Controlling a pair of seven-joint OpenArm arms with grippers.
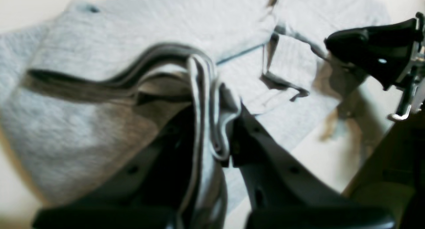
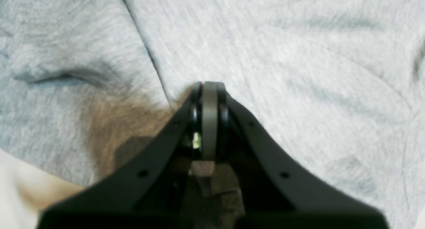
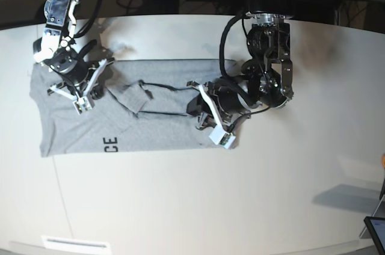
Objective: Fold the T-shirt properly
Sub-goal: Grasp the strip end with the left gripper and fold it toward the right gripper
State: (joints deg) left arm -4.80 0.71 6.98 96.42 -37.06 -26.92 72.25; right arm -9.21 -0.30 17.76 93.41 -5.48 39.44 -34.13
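The left claw (image 1: 212, 129) is pinching a bunched edge of the T-shirt (image 1: 139, 30), several grey layers squeezed between its jaws and standing up in a ridge. That looks like a grip meant to carry this side of the cloth over for a fold. Just beyond its tips the fabric it holds sags away in a slack, shadowed loop, and past that the rest of the shirt lies flat on the white worktop (image 3: 240, 195), with a few turned-over flaps further off.

The right claw (image 2: 209, 89) has its jaws pressed together with no cloth seen between them; its tips rest on or just above plain grey fabric. Whether they actually touch is hard to tell. My guess is that it is there to pin the far end down while the other side is lifted.

From the base view the shirt stretches between the two claws, printed letters showing on the near hem, well away from the left claw
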